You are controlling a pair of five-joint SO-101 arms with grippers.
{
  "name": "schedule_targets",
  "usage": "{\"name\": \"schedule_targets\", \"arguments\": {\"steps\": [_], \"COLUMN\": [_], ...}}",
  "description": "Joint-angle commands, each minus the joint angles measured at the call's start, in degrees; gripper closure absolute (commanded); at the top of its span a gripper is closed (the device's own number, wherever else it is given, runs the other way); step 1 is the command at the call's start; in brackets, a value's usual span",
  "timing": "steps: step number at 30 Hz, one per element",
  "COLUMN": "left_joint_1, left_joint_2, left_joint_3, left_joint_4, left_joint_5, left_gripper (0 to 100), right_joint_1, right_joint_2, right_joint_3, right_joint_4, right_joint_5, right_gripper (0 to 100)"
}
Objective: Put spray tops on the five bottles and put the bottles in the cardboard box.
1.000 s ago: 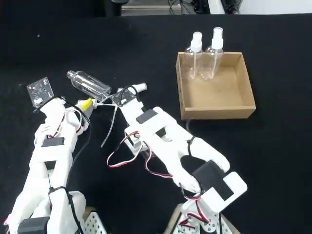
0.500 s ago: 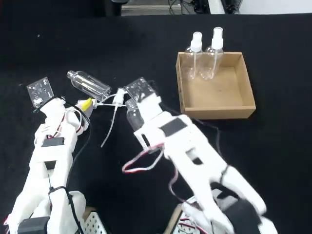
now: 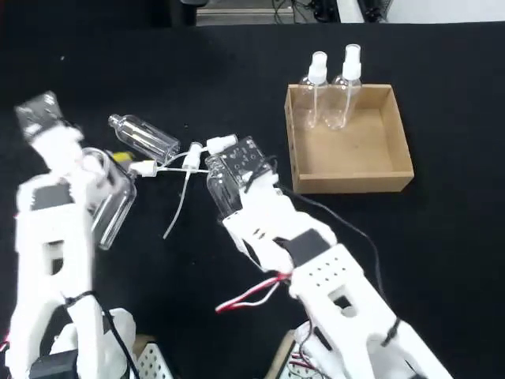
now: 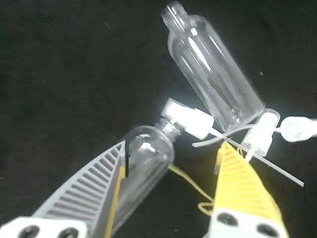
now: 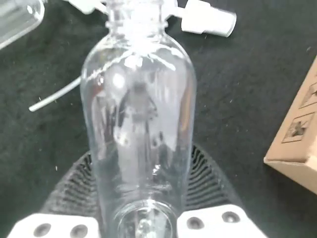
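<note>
- Since its neck is bare, the centre bottle (image 5: 138, 124) looks held ready for capping. The right gripper (image 5: 141, 171) is pinched on its lower body, and the mouth points toward the 3 spray tops (image 3: 193, 155) lying on the table (image 3: 442, 260).
- The left bottle (image 4: 148, 156) rests along the grey finger of the left gripper (image 4: 173, 145), and the yellow finger stands apart from the glass. The claw reads as spread, cradling rather than clamping, though the angle is poor and the gap may be misjudged. 1 top sits right at this bottle's mouth, which is probably why it is placed there.
- The loose bottle (image 3: 144, 136) lies on its side, uncapped, just beyond the tops and nearer the left arm.
- 2 capped bottles (image 3: 331, 95) stand against the far wall inside the cardboard box (image 3: 398, 178). The near part of the floor is bare, presumably room for the other 3.
- The high view gives the layout: the tops clustered between the 2 arms, and the box near the right arm but well apart from the left.
- The left wrist view shows the gap between finger and glass, which the arm covers from above.
- The right wrist view shows both dark jaws pressed to the glass and a corner of the box close by.
</note>
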Motion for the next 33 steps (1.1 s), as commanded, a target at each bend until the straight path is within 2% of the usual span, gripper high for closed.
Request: {"name": "schedule_targets", "arguments": {"steps": [1,4,7,13,17,21,27,33], "left_joint_1": [-5.23,-5.05,-1.89,5.76,11.38,15.78,18.33,18.33], "left_joint_2": [1.85,8.44,17.32,32.09,39.12,44.22,44.57,44.40], "left_joint_3": [-14.29,-21.14,-28.09,-40.66,-44.88,-45.58,-45.67,-45.67], "left_joint_4": [9.67,15.21,21.10,29.98,34.99,34.55,24.70,18.29], "left_joint_5": [-6.07,-12.92,-18.90,-19.87,-20.04,-19.87,-19.60,-7.65], "left_gripper": [71,71,71,71,71,71,72,72], "right_joint_1": [0.97,0.97,1.05,1.41,7.21,11.16,11.52,11.60], "right_joint_2": [-5.85,-7.87,-8.57,-8.84,-8.92,-8.92,-8.92,-8.92], "right_joint_3": [0.84,1.98,2.51,2.51,1.89,1.10,1.01,1.27], "right_joint_4": [-1.85,-1.93,-2.02,-1.93,-2.20,-2.55,-2.64,-3.69], "right_joint_5": [0.00,0.00,0.00,0.26,0.09,0.00,0.00,0.00], "right_gripper": [98.8,98.8,98.8,98.8,98.8,98.8,98.8,98.8]}}
